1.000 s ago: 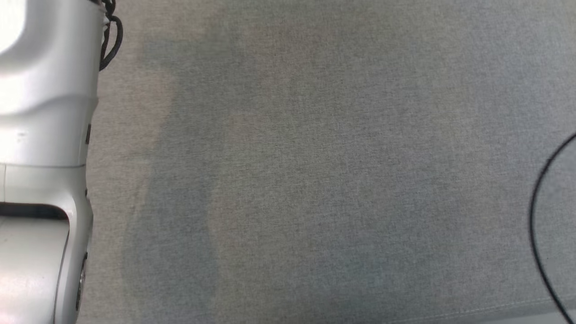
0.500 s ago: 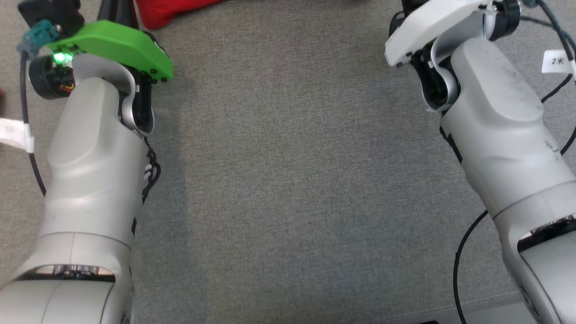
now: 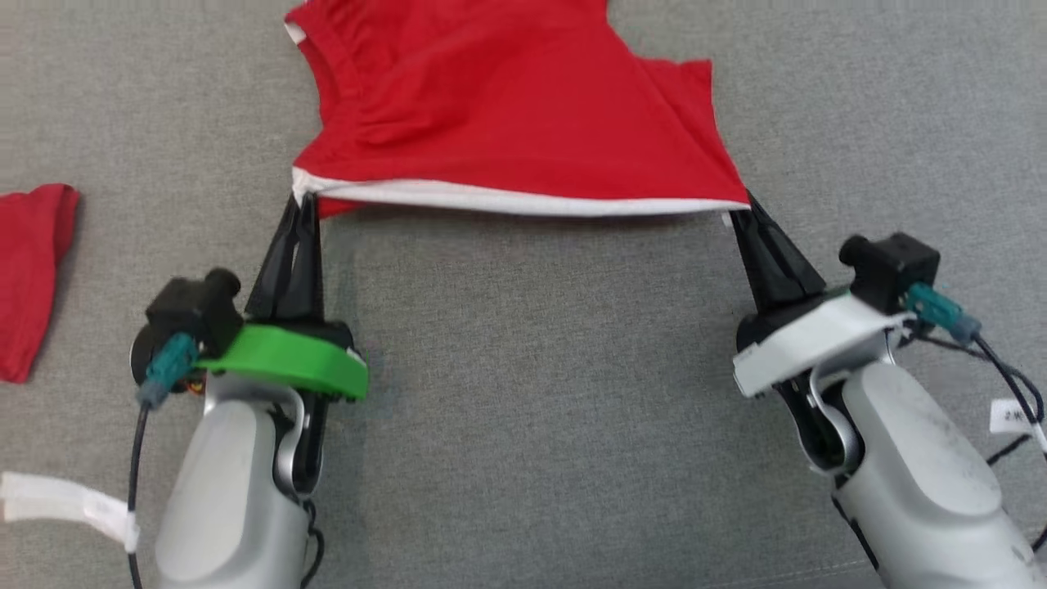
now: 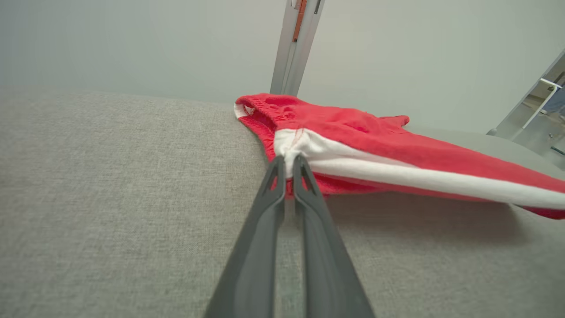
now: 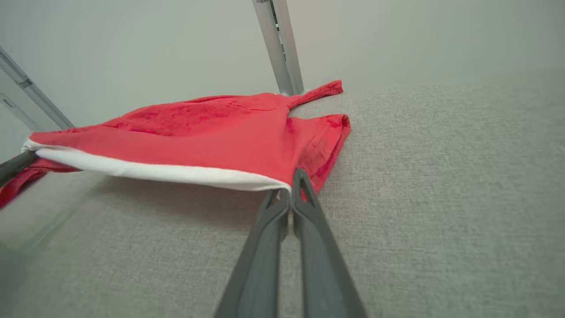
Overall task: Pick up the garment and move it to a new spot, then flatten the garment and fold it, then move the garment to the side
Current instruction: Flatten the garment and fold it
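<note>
Counted per kind:
- Red cloth items: 2 seen, large garment [image 3: 507, 106] with white band and smaller red piece [image 3: 29, 270].
- End effectors: 2 seen, left end effector [image 3: 304, 200] and right end effector [image 3: 740, 209].
- White cable tags: 2 noted, left tag [image 3: 65, 503] and right tag [image 3: 1010, 415].

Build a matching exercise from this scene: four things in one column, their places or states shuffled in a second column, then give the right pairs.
Things
1. left gripper
2. right gripper
3. white hem
4. small red cloth

Places or states
A. stretched between the two grippers
B. shut on the right corner of the garment
C. lying apart, far to the robot's left
D. shut on the garment's left corner

Pairs: 1-D, 2-B, 3-A, 4-C
</note>
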